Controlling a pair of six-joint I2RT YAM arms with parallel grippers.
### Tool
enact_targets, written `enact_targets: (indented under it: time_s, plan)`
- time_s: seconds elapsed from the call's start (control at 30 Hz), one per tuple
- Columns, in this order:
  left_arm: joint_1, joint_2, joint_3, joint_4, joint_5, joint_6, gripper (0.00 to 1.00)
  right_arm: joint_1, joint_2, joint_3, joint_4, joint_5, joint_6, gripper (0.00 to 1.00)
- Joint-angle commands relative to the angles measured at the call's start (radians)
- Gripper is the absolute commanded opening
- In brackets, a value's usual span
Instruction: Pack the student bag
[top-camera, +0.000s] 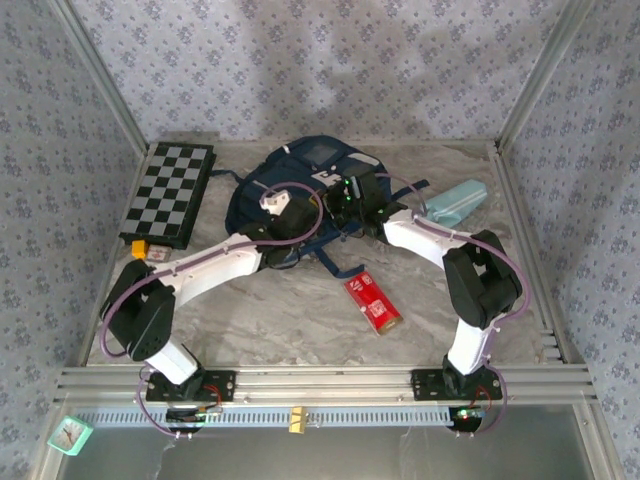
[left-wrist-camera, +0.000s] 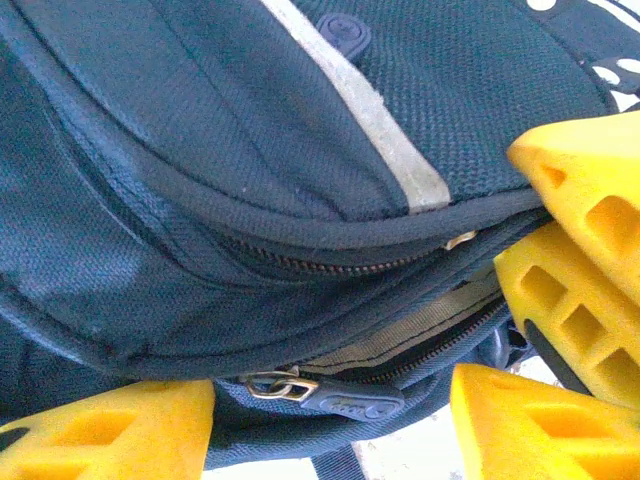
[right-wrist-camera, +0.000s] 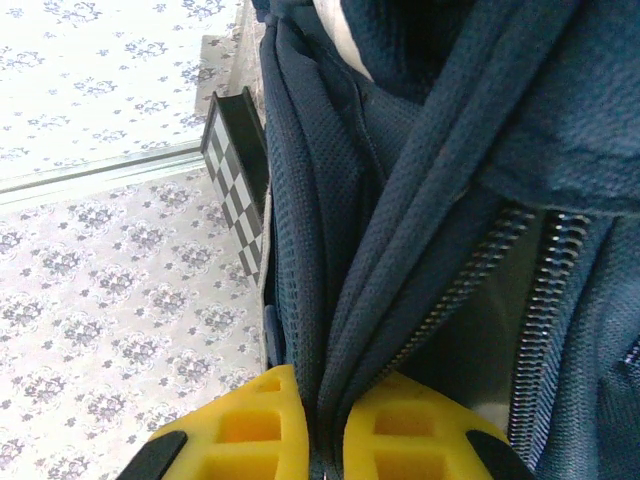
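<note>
Toward the back of the surface (top-camera: 300, 320), your right fingers (right-wrist-camera: 245, 425) pinch the student bag (top-camera: 300, 175) at its opening edge, probably to steady it. Your left fingers (left-wrist-camera: 110, 430) stand wide either side of the zipper pull (left-wrist-camera: 335, 397).

Right gripper (right-wrist-camera: 325, 425) pinched on a fold of the student bag (right-wrist-camera: 420, 150)

Up close, the two yellow fingers (right-wrist-camera: 250, 435) sit at the bottom edge, pressed nearly together with a ridge of navy fabric clamped between them. The cloth rises from the pinch in long folds that fill the middle and right. An open zipper (right-wrist-camera: 540, 300) runs down the right side, its two rows of teeth parted over a dark gap. Just left of the bag, the edge of a chessboard (right-wrist-camera: 238, 195) shows black and white squares, and beyond it is the flower-patterned wall (right-wrist-camera: 100, 320) with a pale metal bar (right-wrist-camera: 90, 172) across it.
</note>
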Motion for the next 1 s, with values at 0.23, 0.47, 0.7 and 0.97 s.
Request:
enact_targets:
  time_s: [0.23, 0.47, 0.7, 0.97]
  plan:
    - [0.012, -0.006, 0.028, -0.118, -0.086, -0.081, 0.47, -0.002, -0.047, 0.017, 0.116, -0.009, 0.020, 0.00]
    - [0.041, -0.073, 0.006, -0.251, 0.041, -0.077, 0.46, -0.008, -0.048, 0.018, 0.108, -0.007, 0.007, 0.00]
    - [0.040, -0.132, -0.038, -0.214, 0.146, -0.017, 0.47, -0.003, -0.043, 0.033, 0.092, -0.006, -0.002, 0.00]
    - [-0.001, -0.091, 0.018, -0.104, 0.110, 0.057, 0.56, 0.001, -0.035, 0.035, 0.088, 0.003, -0.005, 0.00]
